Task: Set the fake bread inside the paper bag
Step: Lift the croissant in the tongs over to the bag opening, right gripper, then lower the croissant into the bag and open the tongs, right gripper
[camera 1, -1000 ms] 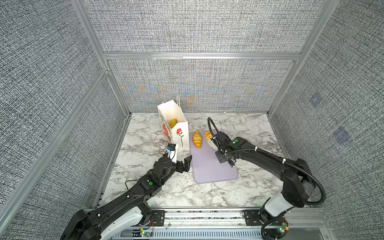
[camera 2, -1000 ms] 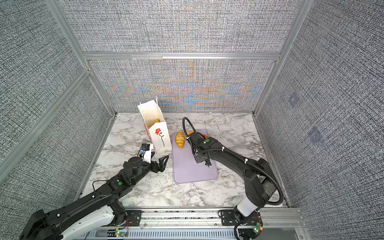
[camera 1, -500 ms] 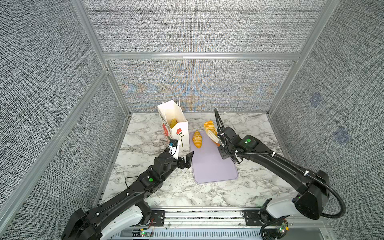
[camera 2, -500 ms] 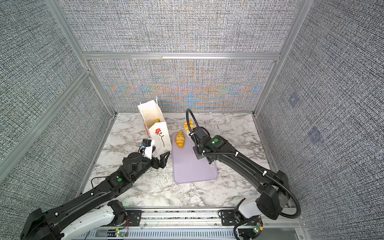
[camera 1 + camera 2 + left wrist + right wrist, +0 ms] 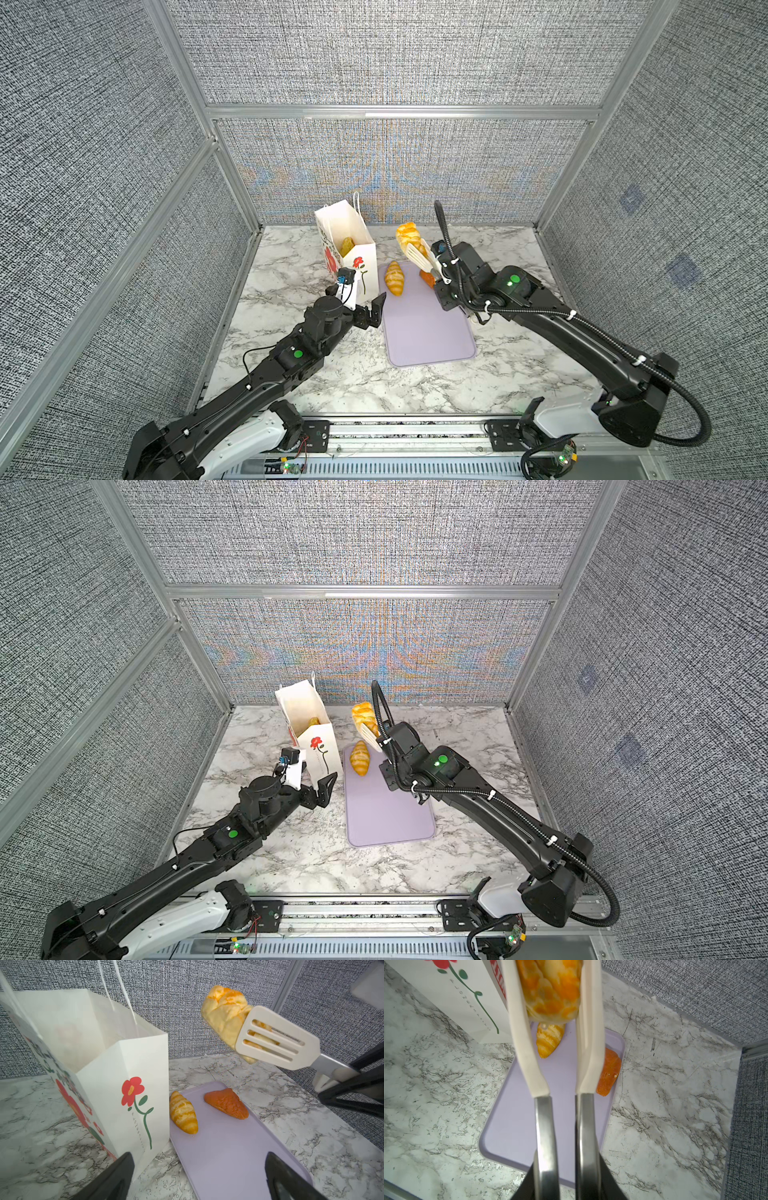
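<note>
Bagged bread (image 5: 347, 246): both top views only.

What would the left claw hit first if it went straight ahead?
Probably the paper bag: its near bottom corner sits just inside one finger of the open left claw. Beyond lies the striped croissant on the lavender tray.

I am working in a closed robot test cell, surely a lab: grey woven wall panels (image 5: 374, 54), aluminium frame (image 5: 399, 111), marble-pattern tabletop (image 5: 498, 374), metal mounting rail (image 5: 399, 432).
</note>
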`<act>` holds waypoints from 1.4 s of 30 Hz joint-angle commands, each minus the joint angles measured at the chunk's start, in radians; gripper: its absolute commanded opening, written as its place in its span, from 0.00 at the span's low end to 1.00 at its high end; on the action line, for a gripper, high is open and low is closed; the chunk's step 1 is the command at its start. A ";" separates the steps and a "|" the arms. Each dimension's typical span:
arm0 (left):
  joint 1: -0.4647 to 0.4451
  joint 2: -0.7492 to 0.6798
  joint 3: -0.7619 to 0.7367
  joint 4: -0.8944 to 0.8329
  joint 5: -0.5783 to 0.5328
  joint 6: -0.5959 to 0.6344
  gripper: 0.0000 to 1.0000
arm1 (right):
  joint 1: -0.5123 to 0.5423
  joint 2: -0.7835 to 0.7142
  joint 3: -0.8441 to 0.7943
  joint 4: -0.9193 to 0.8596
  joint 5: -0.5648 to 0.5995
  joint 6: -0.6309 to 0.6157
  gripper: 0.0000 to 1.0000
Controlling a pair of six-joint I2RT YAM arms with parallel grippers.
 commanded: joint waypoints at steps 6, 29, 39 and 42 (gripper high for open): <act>0.025 -0.050 -0.002 -0.068 -0.091 -0.014 0.99 | 0.047 0.007 0.094 0.034 -0.006 -0.029 0.30; 0.221 -0.168 -0.059 -0.120 0.039 -0.047 1.00 | 0.123 0.296 0.388 0.091 -0.064 -0.112 0.31; 0.231 -0.187 -0.070 -0.133 0.044 -0.051 1.00 | 0.070 0.434 0.538 0.029 -0.103 -0.089 0.31; 0.232 -0.195 -0.069 -0.143 0.043 -0.051 0.99 | 0.063 0.466 0.574 0.011 -0.115 -0.089 0.31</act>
